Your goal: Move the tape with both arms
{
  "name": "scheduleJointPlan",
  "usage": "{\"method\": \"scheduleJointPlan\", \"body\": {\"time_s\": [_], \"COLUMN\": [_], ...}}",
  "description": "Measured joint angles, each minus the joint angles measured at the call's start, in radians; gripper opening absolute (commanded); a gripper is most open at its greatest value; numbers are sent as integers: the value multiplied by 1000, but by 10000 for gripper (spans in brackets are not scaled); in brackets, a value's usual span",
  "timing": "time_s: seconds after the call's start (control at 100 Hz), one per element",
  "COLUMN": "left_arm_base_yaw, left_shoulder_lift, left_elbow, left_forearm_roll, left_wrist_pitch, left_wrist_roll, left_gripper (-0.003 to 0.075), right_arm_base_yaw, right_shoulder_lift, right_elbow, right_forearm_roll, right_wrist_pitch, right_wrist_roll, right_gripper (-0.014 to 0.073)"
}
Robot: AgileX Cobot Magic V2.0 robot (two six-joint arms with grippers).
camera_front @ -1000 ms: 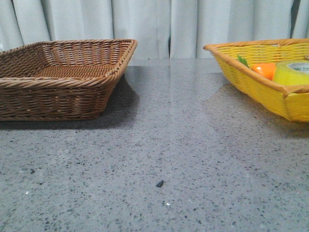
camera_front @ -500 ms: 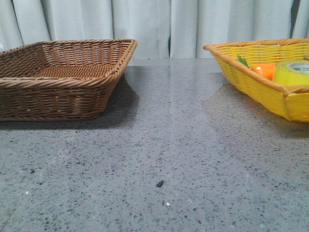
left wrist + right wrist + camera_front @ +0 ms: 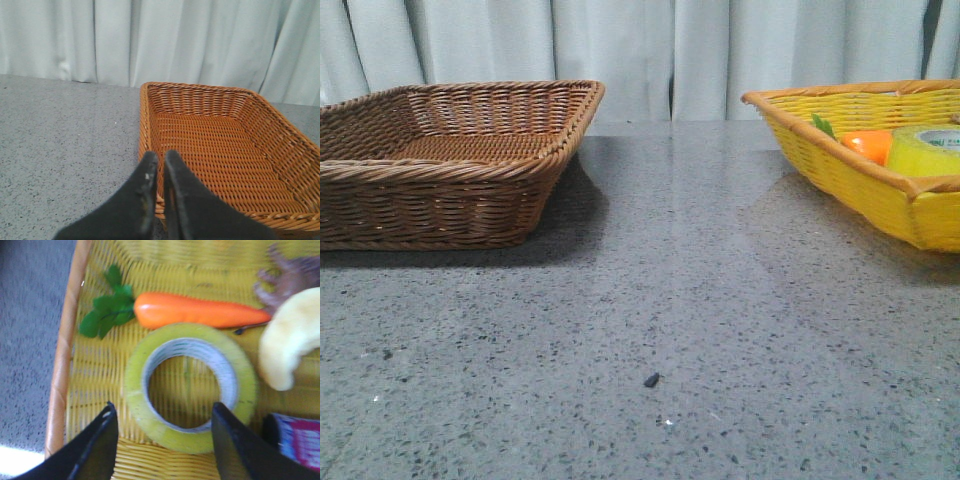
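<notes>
The tape (image 3: 150, 390), a yellow roll with a white core, lies flat in the yellow basket (image 3: 62, 365); in the front view the tape (image 3: 925, 150) shows at the far right inside that basket (image 3: 840, 170). My right gripper (image 3: 164, 412) hovers above the roll, open, its dark fingers spread to either side of the roll's near edge without touching it. My left gripper (image 3: 161, 159) is shut with nothing in it, over the near rim of the brown wicker basket (image 3: 220, 150). Neither gripper appears in the front view.
In the yellow basket an orange carrot (image 3: 200, 312) with green leaves lies beside the tape, with a pale banana-like piece (image 3: 290, 345), a brown item (image 3: 292, 280) and a pink-labelled packet (image 3: 297, 440). The brown basket (image 3: 450, 170) stands at the left of the grey table (image 3: 650, 330).
</notes>
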Motion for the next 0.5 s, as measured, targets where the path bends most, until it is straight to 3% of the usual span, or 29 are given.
{"method": "scheduleJointPlan", "body": {"time_s": [0.22, 0.5], "left_arm_base_yaw": [-2, -2], "left_shoulder_lift": [2, 2], "left_elbow": [0, -1], "left_forearm_roll": [0, 0], "left_wrist_pitch": [-2, -2], "left_wrist_roll": [0, 0], "left_gripper": [-21, -21], "right_arm_base_yaw": [29, 29], "right_shoulder_lift": [246, 404], "right_elbow": [-138, -175], "right_forearm_roll": [2, 2], "right_wrist_pitch": [73, 107], "right_wrist_roll": [0, 0], "right_gripper": [351, 349]}}
